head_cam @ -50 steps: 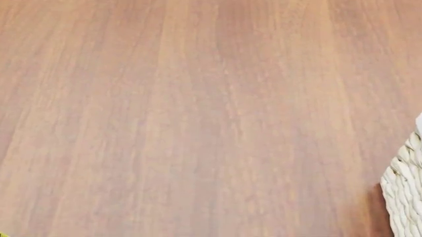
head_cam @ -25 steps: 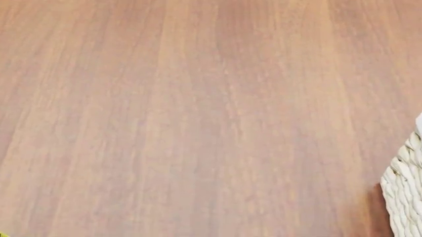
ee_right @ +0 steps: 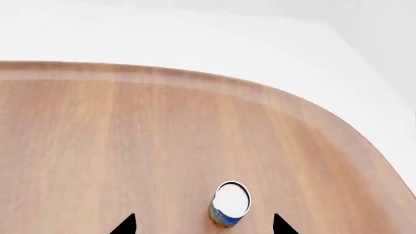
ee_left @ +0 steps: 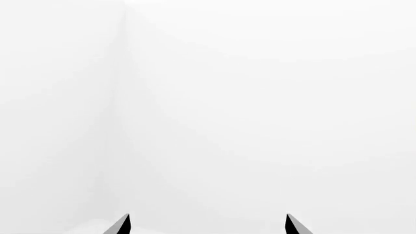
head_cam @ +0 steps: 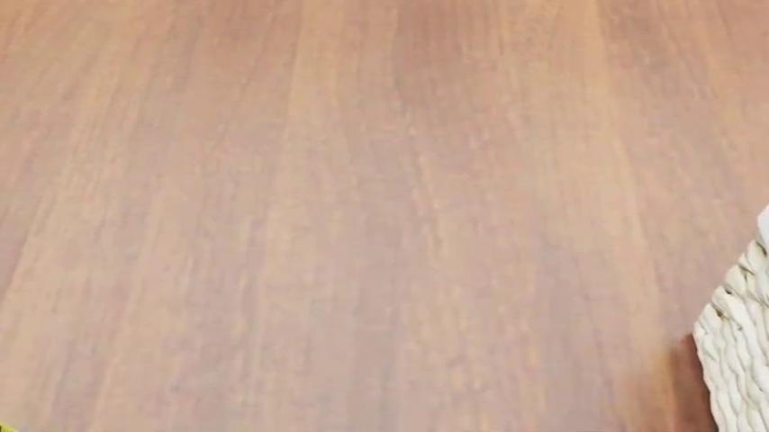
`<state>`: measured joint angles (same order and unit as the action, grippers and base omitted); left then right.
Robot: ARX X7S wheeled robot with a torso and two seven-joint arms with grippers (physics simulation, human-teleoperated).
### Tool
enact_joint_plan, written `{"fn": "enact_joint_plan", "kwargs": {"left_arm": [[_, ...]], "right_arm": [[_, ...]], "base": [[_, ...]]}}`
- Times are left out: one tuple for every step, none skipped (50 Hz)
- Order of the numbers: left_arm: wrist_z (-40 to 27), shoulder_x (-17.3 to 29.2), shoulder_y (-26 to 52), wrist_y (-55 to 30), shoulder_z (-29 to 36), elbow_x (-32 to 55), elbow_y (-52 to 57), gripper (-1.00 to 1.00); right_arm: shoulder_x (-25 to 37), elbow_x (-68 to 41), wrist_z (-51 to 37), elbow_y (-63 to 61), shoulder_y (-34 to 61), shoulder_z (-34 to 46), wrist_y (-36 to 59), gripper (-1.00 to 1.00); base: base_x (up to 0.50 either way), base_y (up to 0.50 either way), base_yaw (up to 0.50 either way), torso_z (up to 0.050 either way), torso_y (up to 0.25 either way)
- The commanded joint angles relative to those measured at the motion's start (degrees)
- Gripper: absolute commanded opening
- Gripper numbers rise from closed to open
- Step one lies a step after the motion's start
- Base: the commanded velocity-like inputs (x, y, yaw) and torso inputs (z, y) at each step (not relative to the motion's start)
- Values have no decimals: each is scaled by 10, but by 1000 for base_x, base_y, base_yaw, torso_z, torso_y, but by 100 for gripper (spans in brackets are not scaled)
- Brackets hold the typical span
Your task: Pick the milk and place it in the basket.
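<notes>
Nothing has moved across the three head-view frames: same wood grain, same basket corner, same framing, so no arm or base motion registers there. For the task that means a pause or a very slow phase, not a transfer in progress.

Wooden table (head_cam: pixel 360 225) fills the head view; the right wrist view shows its rounded far edge against white background. Neither arm shows in the head view.

Woven basket (head_cam: pixel 739 346), whitish, only its corner is in frame at the head view's right edge. Interior is out of view, so what it holds cannot be told.

Small blue-labelled can with a white top (ee_right: pixel 229 204) stands upright on the table, apart from the basket as far as the views show. It sits between the right gripper (ee_right: pixel 202 225) fingertips, nearer one tip than the other, just ahead of them, touching neither. No carton shows anywhere, so I judge this is the milk, likely a tin of it; the label is too small to read.

Right claw: tips spread wide, holding nothing. The can fits between them with room to spare.

Left gripper (ee_left: pixel 207 224): tips also well apart, nothing between them, facing blank white, away from the table.

Tiny yellow-green speck at the head view's lower left corner, unidentifiable.

Judgement: the spread right claw lined up on the can fits an approach to grasp.
</notes>
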<state>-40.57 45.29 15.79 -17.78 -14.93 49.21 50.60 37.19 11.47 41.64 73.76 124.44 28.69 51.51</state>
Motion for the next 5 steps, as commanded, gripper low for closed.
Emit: {"fn": "enact_joint_plan", "kwargs": {"left_arm": [[14, -10, -1, -7, -7, -19, 3, 100], [14, -10, -2, -7, -7, -19, 3, 100], [14, -10, -2, -7, -8, -19, 3, 100], [14, -10, -2, -7, -8, -19, 3, 100], [14, -10, -2, -6, -8, -19, 3, 100]], "right_arm": [[-21, -70, -43, 12, 20, 7, -41, 100], [-22, -77, -48, 12, 22, 4, -41, 100], [-24, -79, -50, 12, 22, 8, -47, 100], [-25, -84, -51, 12, 22, 8, -49, 100], [-26, -86, -50, 12, 23, 12, -53, 100]], "base": [[0, 0, 0, 0, 0], [0, 0, 0, 0, 0], [0, 0, 0, 0, 0], [0, 0, 0, 0, 0], [0, 0, 0, 0, 0]]}}
